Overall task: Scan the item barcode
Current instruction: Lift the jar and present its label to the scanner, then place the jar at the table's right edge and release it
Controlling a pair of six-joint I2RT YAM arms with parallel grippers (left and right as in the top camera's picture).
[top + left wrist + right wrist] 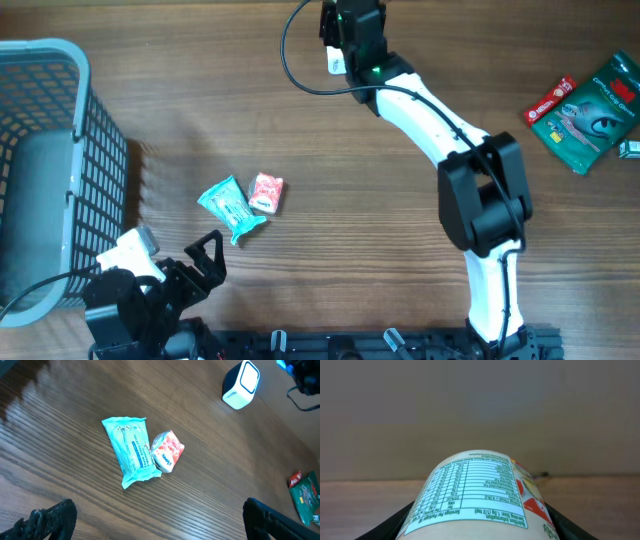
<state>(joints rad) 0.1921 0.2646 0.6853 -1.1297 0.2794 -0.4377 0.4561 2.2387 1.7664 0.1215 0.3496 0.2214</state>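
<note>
Clearly, the right claw [355,40] is closed around a rounded, glossy container [475,495], its printed nutrition table facing the wrist camera.
That claw hangs at the far edge of the wood-grain counter [350,230]. The left claw [205,262] stands wide open and empty by the near edge, beside a grid basket [100,180]. A crinkled teal packet [230,207] and a red-white pouch [266,192] lie touching mid-counter, bare wood around them.

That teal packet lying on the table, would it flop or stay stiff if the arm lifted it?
Probably floppy: the teal packet looks like soft wrinkled film with crimped ends. It lies flat, so it should slide rather than roll if pushed. The glossy wrap may be slippery.
</note>
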